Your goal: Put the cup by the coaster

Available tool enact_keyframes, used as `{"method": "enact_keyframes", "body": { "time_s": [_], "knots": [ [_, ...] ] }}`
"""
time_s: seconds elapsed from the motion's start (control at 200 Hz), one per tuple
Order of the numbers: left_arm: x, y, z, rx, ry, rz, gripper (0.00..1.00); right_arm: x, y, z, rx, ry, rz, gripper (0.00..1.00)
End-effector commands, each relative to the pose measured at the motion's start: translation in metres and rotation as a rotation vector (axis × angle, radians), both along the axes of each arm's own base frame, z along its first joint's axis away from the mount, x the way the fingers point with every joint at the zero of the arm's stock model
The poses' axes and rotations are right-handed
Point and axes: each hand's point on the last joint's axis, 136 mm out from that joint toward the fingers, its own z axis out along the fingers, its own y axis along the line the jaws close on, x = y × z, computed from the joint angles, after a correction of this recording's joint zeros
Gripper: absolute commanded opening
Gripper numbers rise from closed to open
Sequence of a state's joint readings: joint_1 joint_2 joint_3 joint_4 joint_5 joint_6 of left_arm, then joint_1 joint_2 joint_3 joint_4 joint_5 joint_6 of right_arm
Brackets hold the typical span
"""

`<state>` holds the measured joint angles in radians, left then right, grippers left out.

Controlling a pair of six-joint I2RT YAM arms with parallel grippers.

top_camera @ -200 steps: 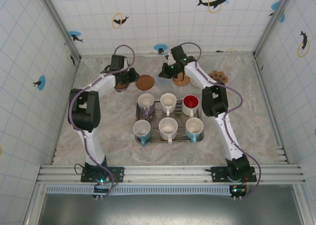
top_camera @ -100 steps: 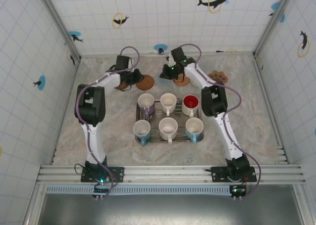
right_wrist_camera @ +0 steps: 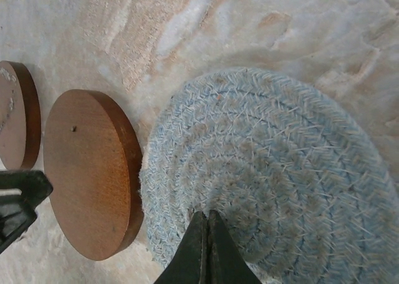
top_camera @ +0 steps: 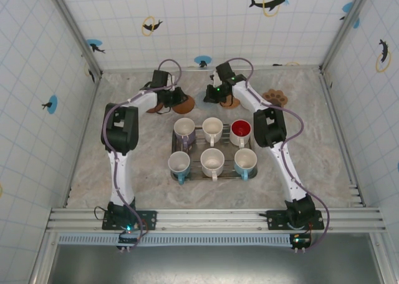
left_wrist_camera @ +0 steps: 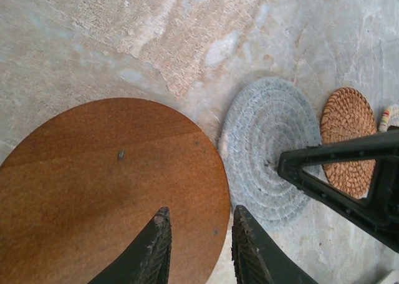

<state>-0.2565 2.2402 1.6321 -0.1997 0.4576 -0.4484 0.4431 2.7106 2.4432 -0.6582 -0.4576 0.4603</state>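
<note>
The left arm [top_camera: 118,134] is climbing from its base at the near edge of the table [top_camera: 324,146] to a black elbow. From there it is bending inward toward the far side, so its wrist is hanging over the wooden coaster [left_wrist_camera: 112,184]. The left end effector [left_wrist_camera: 201,210] is pointing down at that disc with its jaws standing partly open. One finger is lying over the wood and the other over bare table just past the rim, with nothing sitting between them (whether the tips are touching anything, I cannot tell).

The right arm [top_camera: 269,128] is making much the same shape on the other side. Its elbow is standing beside the far right corner of the tray [top_camera: 229,171] and its forearm is angling inward toward the far side. The right end effector [right_wrist_camera: 206,215] is closed, its fingers pressed together and gripping nothing. Its tip is resting on or just over the blue-grey woven coaster [right_wrist_camera: 268,184], which is lying just beside the wooden one.

A rattan coaster [left_wrist_camera: 348,137] is lying just beside the woven one, on the side away from the wooden coaster. A paw-shaped coaster [top_camera: 276,97] is sitting farther right.

The cups [top_camera: 212,160] are standing in the tray, six of them in two rows at mid-table. They are nearer the arm bases than the coasters are, and neither end effector is touching them.
</note>
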Motion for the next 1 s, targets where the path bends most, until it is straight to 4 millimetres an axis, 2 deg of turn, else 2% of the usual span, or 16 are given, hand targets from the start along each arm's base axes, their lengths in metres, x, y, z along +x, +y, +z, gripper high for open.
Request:
{"method": "enact_keyframes", "body": {
  "time_s": [0.0, 0.315, 0.651, 0.836, 0.996],
  "knots": [
    [0.008, -0.006, -0.003, -0.027, 0.006, -0.001, 0.29, -0.007, -0.004, -0.013, -0.05, 0.025, 0.02, 0.01],
    [0.019, -0.008, -0.01, -0.026, 0.012, 0.007, 0.29, -0.027, -0.003, -0.021, -0.082, 0.061, 0.059, 0.0],
    [0.025, -0.009, -0.002, -0.027, -0.002, 0.01, 0.29, -0.029, 0.001, -0.017, -0.067, 0.061, 0.07, 0.0],
    [0.033, -0.003, 0.033, -0.013, -0.068, 0.023, 0.3, -0.028, 0.002, -0.015, -0.063, 0.058, 0.063, 0.0],
    [0.035, 0.024, 0.074, 0.049, -0.137, 0.072, 0.33, -0.021, 0.0, -0.004, -0.051, 0.033, 0.053, 0.02]
  ]
}}
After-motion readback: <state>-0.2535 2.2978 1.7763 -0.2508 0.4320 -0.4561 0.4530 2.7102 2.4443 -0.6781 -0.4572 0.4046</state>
